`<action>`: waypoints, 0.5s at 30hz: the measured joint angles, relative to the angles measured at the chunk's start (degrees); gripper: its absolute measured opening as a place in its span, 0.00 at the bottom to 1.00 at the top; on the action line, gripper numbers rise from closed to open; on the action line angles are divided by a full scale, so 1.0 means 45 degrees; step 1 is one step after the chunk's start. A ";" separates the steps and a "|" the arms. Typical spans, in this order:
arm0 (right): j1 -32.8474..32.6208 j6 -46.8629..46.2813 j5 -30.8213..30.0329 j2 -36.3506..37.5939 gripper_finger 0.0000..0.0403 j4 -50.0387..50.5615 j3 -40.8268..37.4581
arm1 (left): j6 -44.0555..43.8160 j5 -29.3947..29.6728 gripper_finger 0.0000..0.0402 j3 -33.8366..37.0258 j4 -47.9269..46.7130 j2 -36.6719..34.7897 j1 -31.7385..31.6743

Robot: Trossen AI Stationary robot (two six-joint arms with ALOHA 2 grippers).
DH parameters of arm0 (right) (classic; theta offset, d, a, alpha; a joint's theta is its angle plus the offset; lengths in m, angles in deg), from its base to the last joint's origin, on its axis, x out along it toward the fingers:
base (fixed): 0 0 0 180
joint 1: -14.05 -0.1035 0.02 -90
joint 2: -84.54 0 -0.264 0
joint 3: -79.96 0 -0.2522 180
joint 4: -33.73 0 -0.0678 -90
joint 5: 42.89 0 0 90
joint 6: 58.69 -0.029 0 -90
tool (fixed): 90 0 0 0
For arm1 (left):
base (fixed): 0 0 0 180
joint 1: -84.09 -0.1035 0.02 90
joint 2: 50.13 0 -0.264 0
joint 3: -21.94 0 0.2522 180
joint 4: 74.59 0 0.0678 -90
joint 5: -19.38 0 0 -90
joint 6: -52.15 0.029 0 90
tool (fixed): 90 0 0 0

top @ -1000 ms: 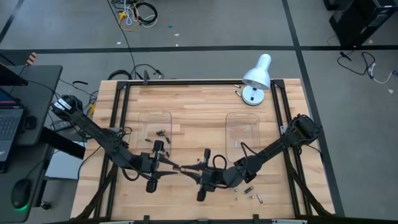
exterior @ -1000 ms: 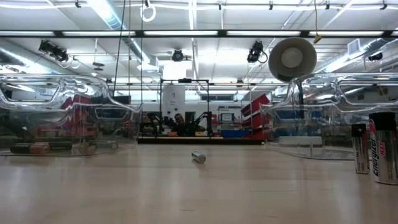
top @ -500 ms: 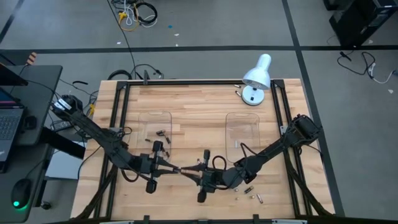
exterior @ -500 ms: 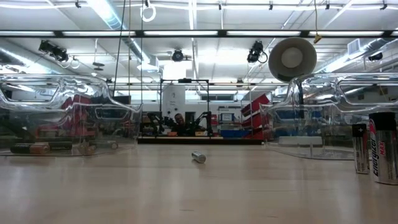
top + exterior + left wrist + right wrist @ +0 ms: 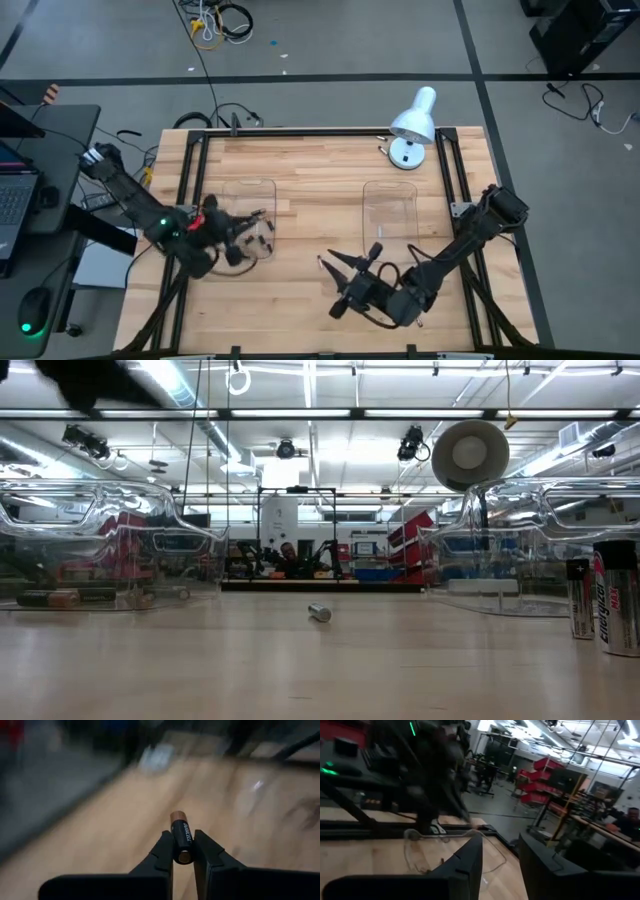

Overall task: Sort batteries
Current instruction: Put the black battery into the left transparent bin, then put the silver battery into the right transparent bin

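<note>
My left gripper [image 5: 250, 232] hovers over the near part of the left clear tray [image 5: 232, 195], shut on a black-and-copper battery [image 5: 181, 834]. More dark batteries [image 5: 262, 214] lie in that tray, seen also in the low view [image 5: 60, 598]. My right gripper [image 5: 338, 282] stands open near the table's middle front, with nothing between its fingers [image 5: 470, 862]. A silver battery [image 5: 319, 612] lies on its side on the wood. Two batteries [image 5: 618, 595] stand upright at the right. My left gripper pinches the battery between its two fingertips [image 5: 165, 851], on the black sides near its flat end [image 5: 183, 854]. The battery lies along the fingers, its copper end [image 5: 178, 815] sticking out ahead of them. It is lifted clear above the table.
The right clear tray [image 5: 390, 215] stands right of centre. A white desk lamp [image 5: 412, 125] sits at the far right corner. Black frame rails [image 5: 195, 170] run along the table's sides. Bare wood lies between the two trays.
The two grippers met at the table's middle front, fingertip to fingertip. My left gripper has since swung toward the table's left edge to the left tray, turning as it went, with the battery in it. My right gripper has opened and drawn back to the right.
</note>
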 joint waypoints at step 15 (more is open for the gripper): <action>-0.0272 0.0112 0.0055 0.0144 0.23 0.0344 0.0000 | -0.5177 -0.4603 0.46 0.0629 -0.3757 0.0116 -0.1297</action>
